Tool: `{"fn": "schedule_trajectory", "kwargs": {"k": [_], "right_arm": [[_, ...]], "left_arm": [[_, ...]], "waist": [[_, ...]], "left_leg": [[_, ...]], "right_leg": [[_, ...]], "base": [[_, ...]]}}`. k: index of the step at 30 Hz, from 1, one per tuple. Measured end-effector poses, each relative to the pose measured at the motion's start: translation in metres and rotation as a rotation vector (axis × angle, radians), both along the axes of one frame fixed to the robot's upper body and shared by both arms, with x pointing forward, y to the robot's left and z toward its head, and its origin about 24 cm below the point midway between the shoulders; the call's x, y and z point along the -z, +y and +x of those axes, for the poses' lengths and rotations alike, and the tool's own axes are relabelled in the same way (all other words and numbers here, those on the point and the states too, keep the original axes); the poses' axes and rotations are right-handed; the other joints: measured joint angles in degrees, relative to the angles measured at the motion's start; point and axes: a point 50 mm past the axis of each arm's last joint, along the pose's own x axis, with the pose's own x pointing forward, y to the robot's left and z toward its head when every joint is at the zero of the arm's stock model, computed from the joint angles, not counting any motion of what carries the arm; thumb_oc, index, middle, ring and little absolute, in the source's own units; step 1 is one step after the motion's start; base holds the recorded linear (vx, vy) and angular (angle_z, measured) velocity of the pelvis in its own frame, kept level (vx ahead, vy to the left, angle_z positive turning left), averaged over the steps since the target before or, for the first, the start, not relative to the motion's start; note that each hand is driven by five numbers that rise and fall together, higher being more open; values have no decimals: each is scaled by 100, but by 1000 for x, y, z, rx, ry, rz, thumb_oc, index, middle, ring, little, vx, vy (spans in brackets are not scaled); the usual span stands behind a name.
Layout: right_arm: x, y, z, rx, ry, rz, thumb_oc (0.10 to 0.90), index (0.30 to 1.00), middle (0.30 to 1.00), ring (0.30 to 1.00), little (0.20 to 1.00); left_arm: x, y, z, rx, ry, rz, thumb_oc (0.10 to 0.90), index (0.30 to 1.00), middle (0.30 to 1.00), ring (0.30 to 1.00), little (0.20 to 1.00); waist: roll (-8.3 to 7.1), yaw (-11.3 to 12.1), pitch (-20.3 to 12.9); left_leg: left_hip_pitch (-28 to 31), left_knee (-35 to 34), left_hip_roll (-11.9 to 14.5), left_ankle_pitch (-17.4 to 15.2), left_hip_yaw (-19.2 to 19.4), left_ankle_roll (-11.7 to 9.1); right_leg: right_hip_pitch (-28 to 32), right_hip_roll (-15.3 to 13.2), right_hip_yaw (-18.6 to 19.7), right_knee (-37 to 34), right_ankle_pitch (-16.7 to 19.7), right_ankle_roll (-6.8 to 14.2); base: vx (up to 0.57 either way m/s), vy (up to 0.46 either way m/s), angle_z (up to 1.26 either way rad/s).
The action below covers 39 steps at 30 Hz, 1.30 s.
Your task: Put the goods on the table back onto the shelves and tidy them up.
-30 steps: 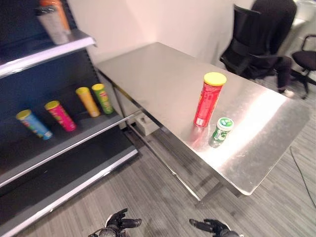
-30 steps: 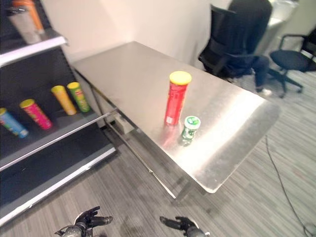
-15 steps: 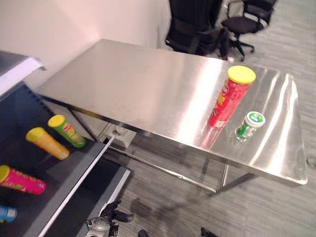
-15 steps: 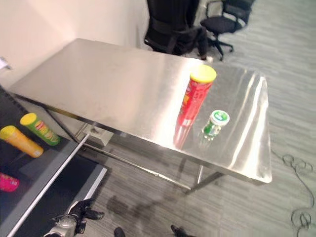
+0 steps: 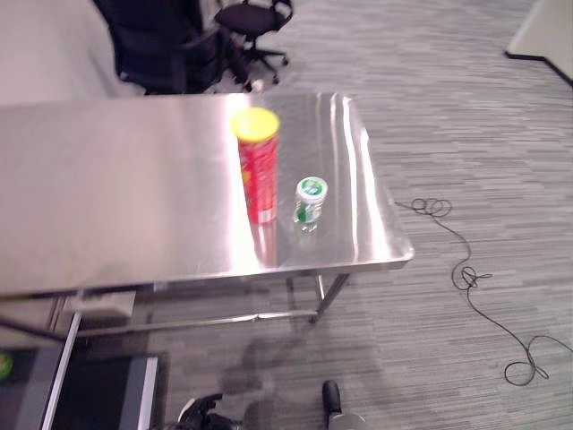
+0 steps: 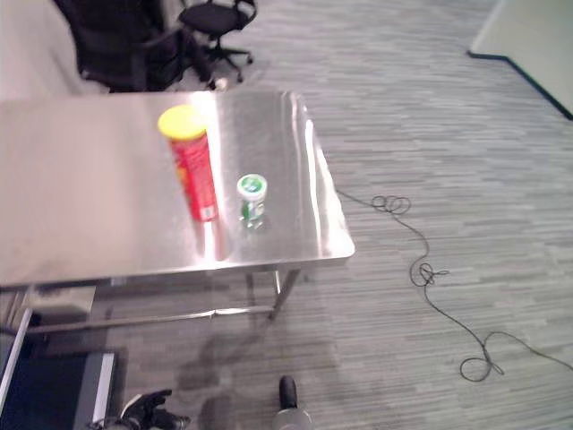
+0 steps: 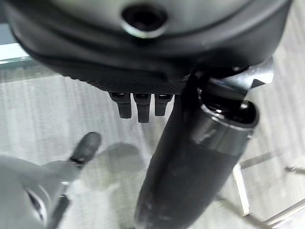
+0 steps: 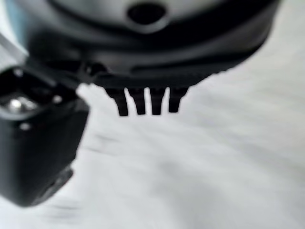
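A tall red can with a yellow lid (image 5: pixel 258 170) stands upright near the right end of the steel table (image 5: pixel 107 206). Just right of it stands a small clear jar with a green lid (image 5: pixel 310 202), close to the can but apart from it. My left hand hangs low over the floor, well short of the table; my right hand (image 5: pixel 333 403) is swinging fast, out of the head cameras' view. In the left wrist view the fingers (image 7: pixel 138 107) are straight with the thumb (image 7: pixel 200 157) beside them, holding nothing. The right hand's fingers (image 8: pixel 145 102) are straight and empty too.
The dark shelf's lower corner (image 5: pixel 63 358) shows at the bottom left, with the bottom of a green can (image 5: pixel 4 365) at its edge. Black office chairs (image 5: pixel 251 18) stand beyond the table. Grey carpet lies open to the table's right.
The camera has swung to the right: the shelf and its cans have slid out at the left, and the table's right end is now central. Can and jar have kept their places.
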Motion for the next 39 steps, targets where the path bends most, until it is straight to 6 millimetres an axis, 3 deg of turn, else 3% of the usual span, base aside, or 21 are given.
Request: {"fn": "schedule_trajectory", "kwargs": {"k": [3,6,9,13,15,18,21,25,29,33,39], "right_arm": [[-57,-7,44,-32,-230,-238,800,900,900,900,900],[-88,-2,66,-91,-284,-381,800,900,900,900,900],[-117,9,80,-178,-300,-526,800,900,900,900,900],[-183,29,98,-340,-320,-844,800,900,900,900,900],[-206,34,107,-377,-362,-939,800,900,900,900,900],[-234,44,130,-465,-435,-1022,800,900,900,900,900],[-243,52,146,-613,-379,-1064,800,900,900,900,900],[-233,66,162,-771,-342,-1041,800,900,900,900,900],[-215,61,174,-842,-235,-985,800,900,900,900,900],[-205,77,187,-948,-228,-947,800,900,900,900,900],[-211,90,197,-1015,-339,-880,800,900,900,900,900]], "left_arm": [[0,-15,7,-57,-27,-53,800,900,900,900,900],[-3,-21,19,-72,-78,-81,800,900,900,900,900],[-1,-19,10,-98,-48,-89,800,900,900,900,900],[5,-4,-21,-188,35,-63,800,900,900,900,900],[5,-1,-24,-183,40,-55,800,900,900,900,900],[5,-2,-23,-140,43,-52,800,900,900,900,900],[5,-5,-21,-111,40,-55,800,900,900,900,900],[5,-6,-22,-93,42,-59,800,900,900,900,900],[3,-8,-13,-52,16,-57,800,900,900,900,900],[3,-10,-12,-38,12,-60,800,900,900,900,900],[3,-16,-10,-40,5,-75,800,900,900,900,900]], "waist": [[178,-92,-118],[187,56,-137],[195,90,-139],[181,212,-137],[136,259,-139],[64,506,-138],[24,724,-147],[-16,984,-133],[-23,1041,-128],[-37,1077,-98],[-20,1168,-38]], "left_leg": [[37,-2,100,-35,-56,-57],[14,21,160,-3,-124,-99],[-22,20,183,10,-159,-122],[-56,22,222,19,-210,-135],[-72,22,266,51,-314,-183],[-107,23,318,92,-427,-235],[-94,27,338,169,-557,-238],[-191,28,371,175,-783,-239],[-161,30,375,179,-926,-245],[-156,68,402,222,-929,-184],[-101,42,420,238,-956,-207]], "right_leg": [[54,124,-3,0,-66,-31],[37,199,-22,0,-79,-54],[-18,203,-32,0,-77,-80],[25,203,-89,0,-98,-94],[86,217,-194,-1,-135,-91],[126,278,-317,0,-140,-107],[244,269,-526,0,-165,-144],[313,293,-663,0,-222,-148],[405,283,-799,-1,-258,-141],[468,277,-835,0,-284,-170],[592,294,-956,0,-339,-200]], "base": [[67,-70,-1],[45,-79,8],[43,-74,3],[47,-128,5],[19,-106,23],[-20,-117,20],[60,-47,39],[14,-62,23],[-7,-51,21],[-24,-54,5],[4,-19,12]]}}
